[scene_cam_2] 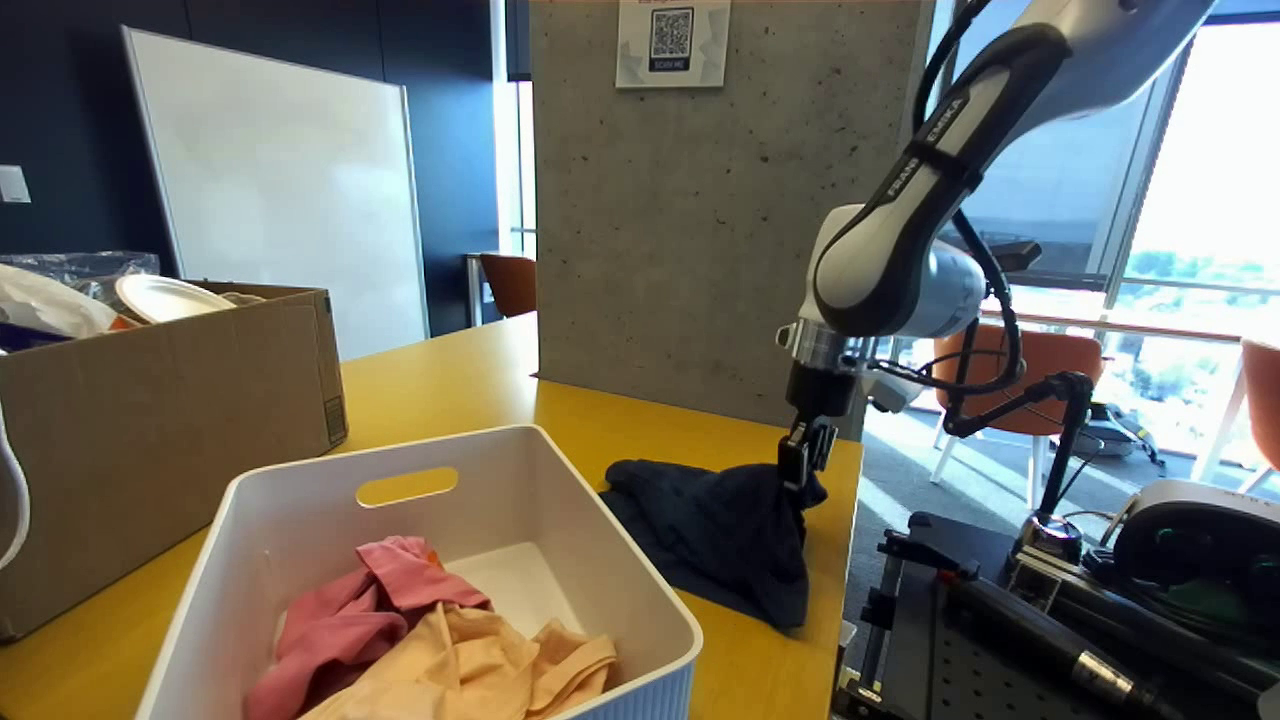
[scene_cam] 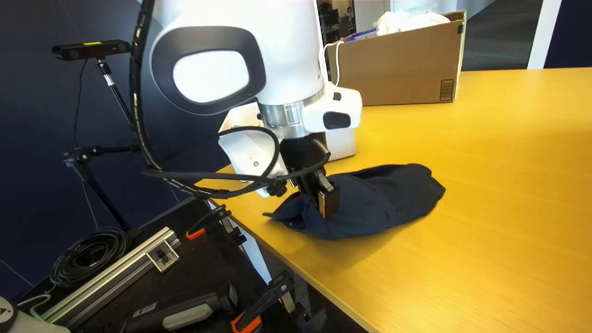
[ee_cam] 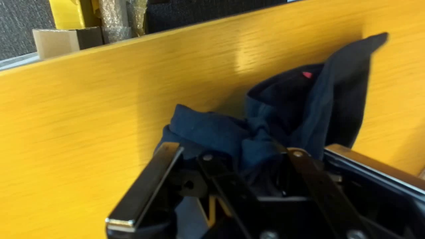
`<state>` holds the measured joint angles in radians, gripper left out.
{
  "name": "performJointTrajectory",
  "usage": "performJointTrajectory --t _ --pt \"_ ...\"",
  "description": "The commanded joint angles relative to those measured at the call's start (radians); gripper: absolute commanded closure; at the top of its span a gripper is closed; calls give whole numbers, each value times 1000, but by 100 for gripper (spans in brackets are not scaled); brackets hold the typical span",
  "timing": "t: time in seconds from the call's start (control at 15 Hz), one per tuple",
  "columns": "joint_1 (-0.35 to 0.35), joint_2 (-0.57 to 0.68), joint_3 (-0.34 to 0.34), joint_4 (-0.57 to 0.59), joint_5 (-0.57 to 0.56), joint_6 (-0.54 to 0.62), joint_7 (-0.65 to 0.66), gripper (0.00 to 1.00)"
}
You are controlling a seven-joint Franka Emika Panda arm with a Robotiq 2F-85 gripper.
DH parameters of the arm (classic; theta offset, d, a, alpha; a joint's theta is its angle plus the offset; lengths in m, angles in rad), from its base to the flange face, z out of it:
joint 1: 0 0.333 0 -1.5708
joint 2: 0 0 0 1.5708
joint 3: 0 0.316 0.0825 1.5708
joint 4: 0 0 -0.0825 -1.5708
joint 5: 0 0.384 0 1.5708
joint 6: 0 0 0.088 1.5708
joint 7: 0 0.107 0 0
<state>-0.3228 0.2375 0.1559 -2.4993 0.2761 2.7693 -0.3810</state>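
A dark blue cloth [scene_cam: 388,199] lies crumpled on the yellow table [scene_cam: 508,194] near its edge. It also shows in an exterior view [scene_cam_2: 700,530] and in the wrist view [ee_cam: 209,129]. My gripper [scene_cam: 318,203] points down into the end of the cloth nearest the table edge, also seen in an exterior view [scene_cam_2: 808,468]. In the wrist view, bunched folds sit between the fingers [ee_cam: 252,159], so the gripper appears shut on the cloth. The fingertips are partly hidden in the fabric. Most of the cloth rests on the table; a loose corner sticks out beside the gripper.
A white bin [scene_cam_2: 500,475] beside the cloth holds a pink cloth [scene_cam_2: 345,615] and a peach cloth [scene_cam_2: 450,660]. A cardboard box [scene_cam: 397,69] full of items stands farther along the table. A concrete pillar [scene_cam_2: 700,220] rises behind. A black cart [scene_cam: 199,263] adjoins the table edge.
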Motion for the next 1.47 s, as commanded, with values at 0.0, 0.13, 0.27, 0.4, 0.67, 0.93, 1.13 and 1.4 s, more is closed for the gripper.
performJointTrajectory --t 0.0,0.13,0.27,0.4,0.67,0.93,1.13,1.4 --pt "8 -253 -37 -159 98 -21 -74 96" --pt "48 -367 -97 -217 111 -35 -89 96" --pt "82 -480 -178 -253 69 -87 -88 96" --pt "107 -594 -263 -259 30 -189 -107 96" --pt "189 -693 -447 -160 85 -388 -235 96" --pt "245 -629 -553 -53 136 -427 -286 96" --pt "302 -491 -600 18 227 -426 -334 96" --pt "285 -376 -563 75 309 -485 -378 96"
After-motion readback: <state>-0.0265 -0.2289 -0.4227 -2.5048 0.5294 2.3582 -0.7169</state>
